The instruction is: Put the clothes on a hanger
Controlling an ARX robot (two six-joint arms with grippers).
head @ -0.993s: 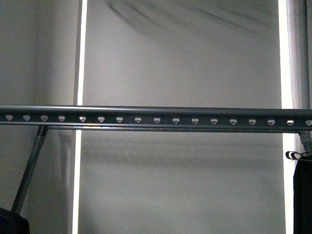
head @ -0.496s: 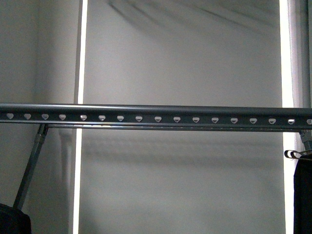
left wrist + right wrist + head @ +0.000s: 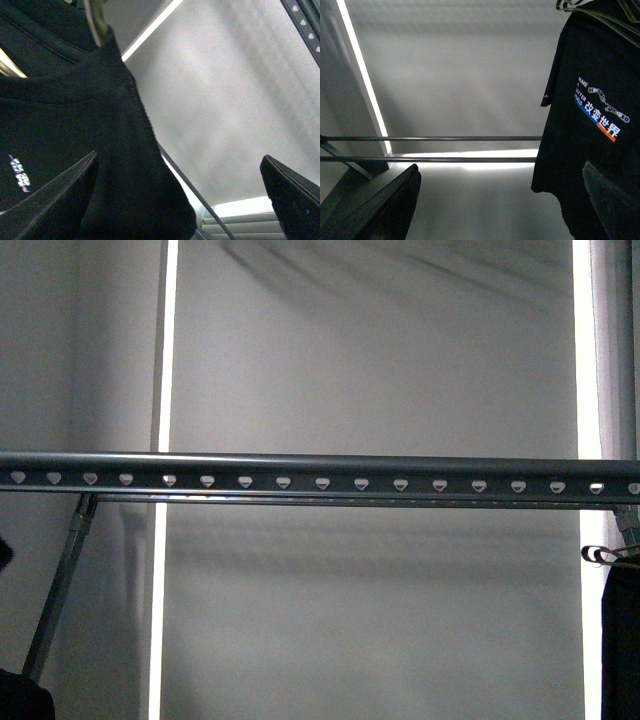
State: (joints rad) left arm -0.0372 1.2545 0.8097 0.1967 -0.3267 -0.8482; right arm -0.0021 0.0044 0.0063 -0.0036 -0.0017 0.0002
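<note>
The hanger, a grey rail (image 3: 320, 476) with a row of heart-shaped holes, runs across the front view on slanted legs (image 3: 60, 580); its end shows in the left wrist view (image 3: 306, 26). The black T-shirt (image 3: 75, 125) with small white lettering (image 3: 19, 172) hangs close before my left gripper (image 3: 177, 200), which is open, with the cloth just inside one finger (image 3: 60, 200). In the right wrist view a black T-shirt (image 3: 590, 165) with a white-and-blue chest print (image 3: 601, 113) hangs beside my open right gripper (image 3: 500, 205), in front of one finger (image 3: 612, 200).
A plain dark garment (image 3: 622, 640) with a silver wire clip (image 3: 600, 554) hangs at the right edge of the front view. A dark shape (image 3: 20, 698) sits at its lower left corner. Two thin horizontal bars (image 3: 430, 138) cross below. A grey wall stands behind the rail.
The rail sits slightly higher in the front view than a second ago. The dark shape at the lower left has shifted a little and a small dark tip shows at the left edge.
</note>
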